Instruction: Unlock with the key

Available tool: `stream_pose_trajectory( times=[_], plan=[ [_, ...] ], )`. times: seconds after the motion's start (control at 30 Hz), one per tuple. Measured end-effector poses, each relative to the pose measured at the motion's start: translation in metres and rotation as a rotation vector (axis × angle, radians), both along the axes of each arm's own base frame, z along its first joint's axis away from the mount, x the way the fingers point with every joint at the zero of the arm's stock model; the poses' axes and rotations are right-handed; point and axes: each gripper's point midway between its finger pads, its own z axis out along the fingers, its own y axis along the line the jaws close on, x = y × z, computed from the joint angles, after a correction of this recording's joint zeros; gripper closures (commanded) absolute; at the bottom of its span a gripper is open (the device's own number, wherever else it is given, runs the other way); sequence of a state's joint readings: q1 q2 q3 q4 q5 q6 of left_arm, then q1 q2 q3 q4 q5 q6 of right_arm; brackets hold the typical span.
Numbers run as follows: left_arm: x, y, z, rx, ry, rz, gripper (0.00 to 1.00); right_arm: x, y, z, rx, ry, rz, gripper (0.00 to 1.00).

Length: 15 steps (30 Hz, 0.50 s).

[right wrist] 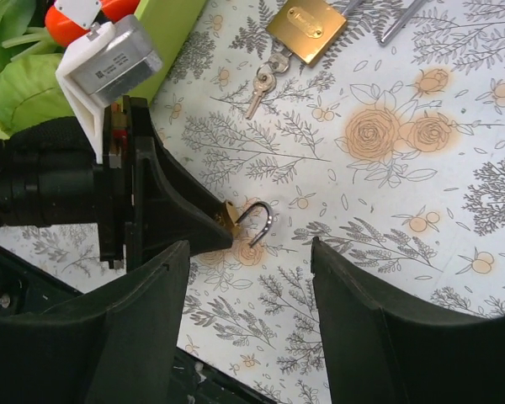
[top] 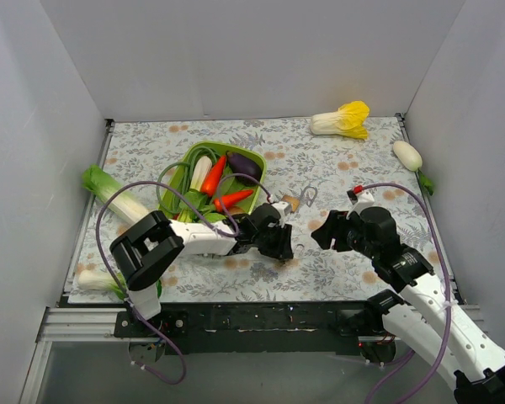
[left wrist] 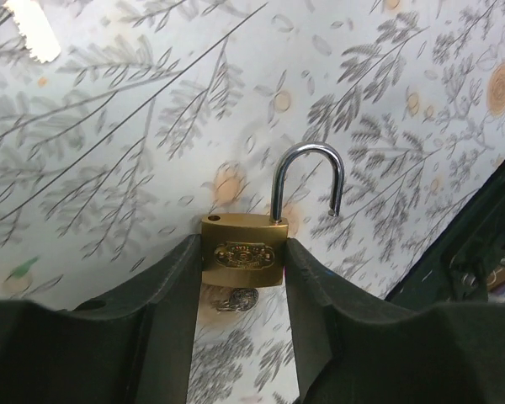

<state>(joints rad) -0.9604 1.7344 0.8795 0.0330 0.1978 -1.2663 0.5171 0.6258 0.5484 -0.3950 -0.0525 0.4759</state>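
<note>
- The left end effector [left wrist: 244, 244] is pinching the small brass padlock [left wrist: 240, 257] across its two narrow sides. The shackle [left wrist: 307, 153] stands open above the body.
- The key [left wrist: 236, 299] sits just below the padlock's body, between the fingers, apparently seated in the keyhole. Only its silvery head shows.
- It looks light, thin, stiff and slick. I judge the flat head the only place to take hold, pinched across its faces and turned squarely, since a tilted pull could bend or jam it.
- The right end effector [right wrist: 246, 252] is spread and empty, just beside the padlock and facing it.
- Farther from the padlock, a second padlock [right wrist: 305, 29] with loose keys [right wrist: 265, 80] lies on the surface [right wrist: 421, 210].
</note>
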Motion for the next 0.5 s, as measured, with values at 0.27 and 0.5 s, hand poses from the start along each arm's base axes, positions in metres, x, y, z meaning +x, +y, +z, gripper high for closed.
stream_pose_trajectory(
  times=[0.27, 0.5],
  plan=[
    [0.015, -0.052, -0.002, 0.085, -0.086, 0.013, 1.00, 0.009, -0.019, 0.024, -0.008, -0.099, -0.109, 0.28],
    [0.053, -0.086, -0.003, 0.129, -0.158, 0.091, 1.00, 0.014, -0.039, 0.069, 0.034, -0.247, -0.214, 0.28]
  ],
)
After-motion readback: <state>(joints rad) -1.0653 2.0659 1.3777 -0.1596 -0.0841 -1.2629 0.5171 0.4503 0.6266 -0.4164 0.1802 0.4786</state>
